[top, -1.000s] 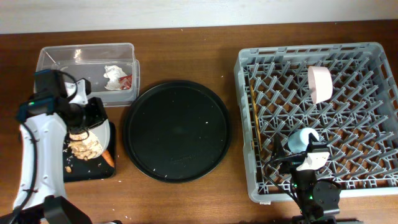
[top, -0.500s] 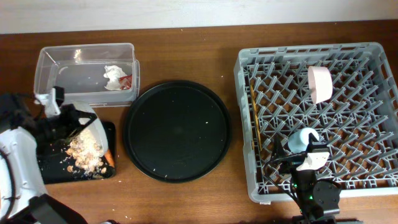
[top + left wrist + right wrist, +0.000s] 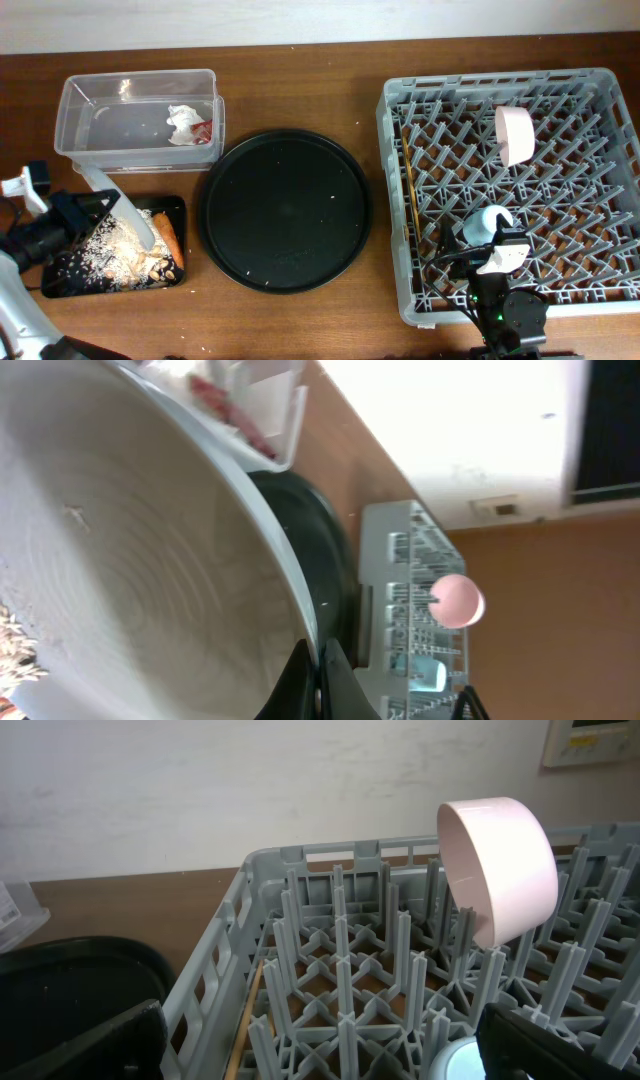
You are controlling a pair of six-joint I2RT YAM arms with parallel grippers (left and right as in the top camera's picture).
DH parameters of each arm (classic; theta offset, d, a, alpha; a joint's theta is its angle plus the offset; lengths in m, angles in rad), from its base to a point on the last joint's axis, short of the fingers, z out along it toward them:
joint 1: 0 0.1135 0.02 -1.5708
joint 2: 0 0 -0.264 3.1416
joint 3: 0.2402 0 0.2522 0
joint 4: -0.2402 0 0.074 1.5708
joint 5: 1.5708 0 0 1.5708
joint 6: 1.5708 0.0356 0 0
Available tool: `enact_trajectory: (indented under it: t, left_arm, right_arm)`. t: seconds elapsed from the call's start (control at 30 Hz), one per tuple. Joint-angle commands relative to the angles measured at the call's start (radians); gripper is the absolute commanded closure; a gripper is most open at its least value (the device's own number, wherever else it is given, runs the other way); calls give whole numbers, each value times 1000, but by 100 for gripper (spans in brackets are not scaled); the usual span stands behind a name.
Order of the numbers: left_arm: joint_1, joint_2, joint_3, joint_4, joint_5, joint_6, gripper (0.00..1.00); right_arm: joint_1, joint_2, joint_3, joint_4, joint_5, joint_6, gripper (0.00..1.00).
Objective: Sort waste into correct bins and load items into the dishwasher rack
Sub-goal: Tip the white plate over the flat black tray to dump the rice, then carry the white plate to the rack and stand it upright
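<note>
My left gripper (image 3: 97,207) (image 3: 316,682) is shut on the rim of the pale grey-white dish (image 3: 128,212) (image 3: 130,560), which stands tilted on edge over the shallow black tray (image 3: 60,283). Beige food scraps (image 3: 112,250) and the orange carrot piece (image 3: 168,240) lie in that tray. The clear tub (image 3: 100,120) holds the white napkin (image 3: 181,122) and the red wrapper (image 3: 203,130) (image 3: 225,405). The grey rack (image 3: 600,100) (image 3: 215,975) holds a pinkish-white bowl (image 3: 514,135) (image 3: 497,870), the light-blue cup (image 3: 487,222) and chopsticks (image 3: 410,190) (image 3: 245,1020). My right gripper (image 3: 480,243) (image 3: 325,1050) is open over the rack's front, by the cup.
A large round black tray (image 3: 285,210) (image 3: 320,550) lies between the bins and the rack. The rack also shows in the left wrist view (image 3: 400,590). The wooden table's front edge runs just below the rack and the black tray.
My left arm swung left and up with the dish. The dish went from lying over the tray to standing on edge, and the food scraps spread out in the black tray. The right arm stayed still.
</note>
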State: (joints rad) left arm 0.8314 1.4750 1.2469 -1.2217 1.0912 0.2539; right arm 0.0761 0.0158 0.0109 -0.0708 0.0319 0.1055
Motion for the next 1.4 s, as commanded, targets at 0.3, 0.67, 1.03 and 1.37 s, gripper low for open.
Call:
enact_trajectory:
  t: [0.3, 0.67, 1.03, 1.37]
  left_arm:
    - [115, -26, -3, -172, 188, 346, 100]
    - [90, -32, -3, -195, 186, 367, 100]
    - [-217, -77, -3, -79, 117, 293, 100]
    - [-362, -135, -3, -22, -80, 136, 100]
  right_arm:
    - [-5, -9, -5, -8, -2, 6, 2]
    - [-5, -9, -5, -8, -2, 7, 2]
    - [-5, -9, -5, -8, -2, 7, 2]
    - [-5, -9, -5, -8, -2, 6, 2]
